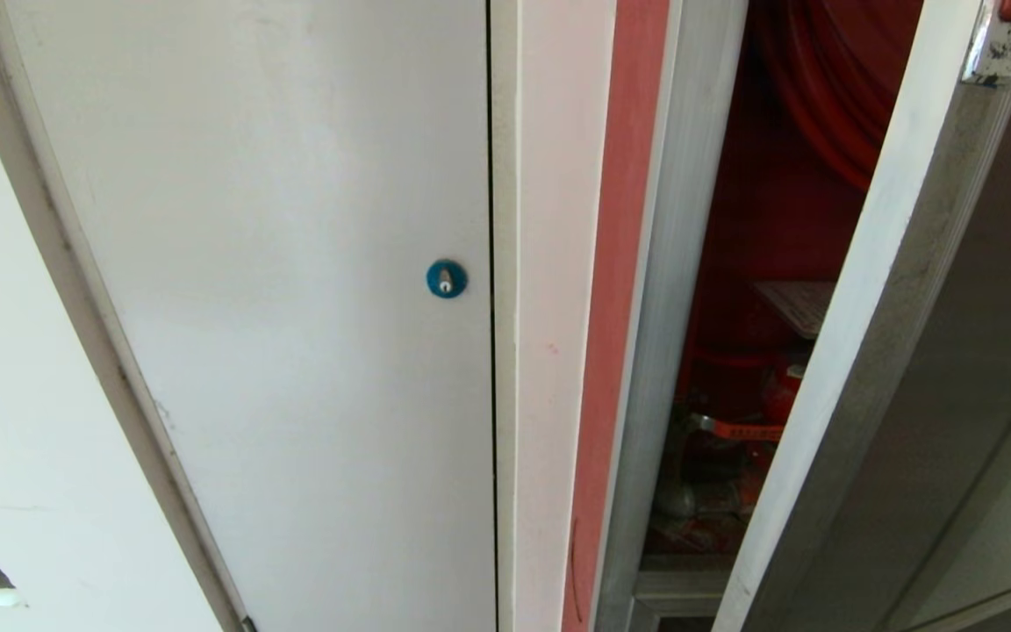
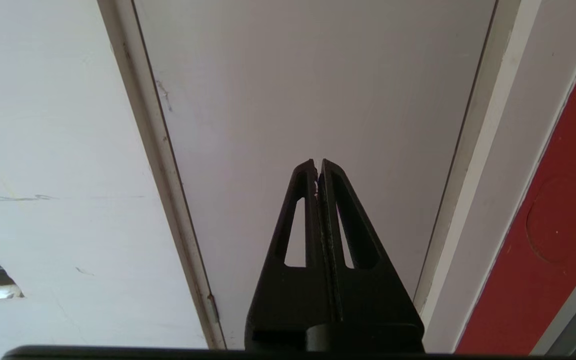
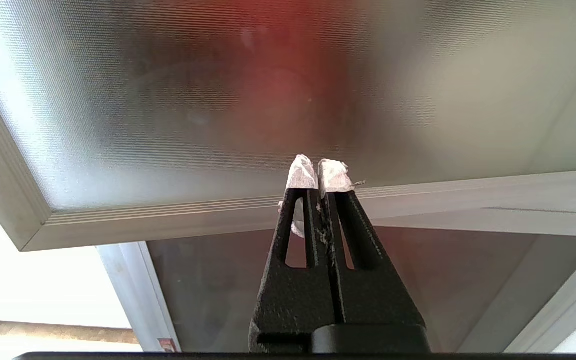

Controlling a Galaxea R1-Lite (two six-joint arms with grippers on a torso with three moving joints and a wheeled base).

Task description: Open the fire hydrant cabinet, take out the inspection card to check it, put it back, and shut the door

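Standing ajar: the door (image 1: 830, 351) of the fire hydrant cabinet (image 1: 646, 369), exposing the inspection card (image 1: 799, 305) lying inside above the red valve (image 1: 782, 391). Idling outside it, fingers pressed together and empty: left gripper (image 2: 317, 165), right gripper (image 3: 318, 172).

Neither of my arms shows in the head view; I only have them through the wrist cameras. My left gripper (image 2: 317, 167) has its black fingers pressed together tip to tip — nothing between them; my right gripper (image 3: 317, 172) is the same, jaws closed and empty, its fingertips (image 3: 302, 174) wrapped in white tape; both point straight ahead from the wrists.
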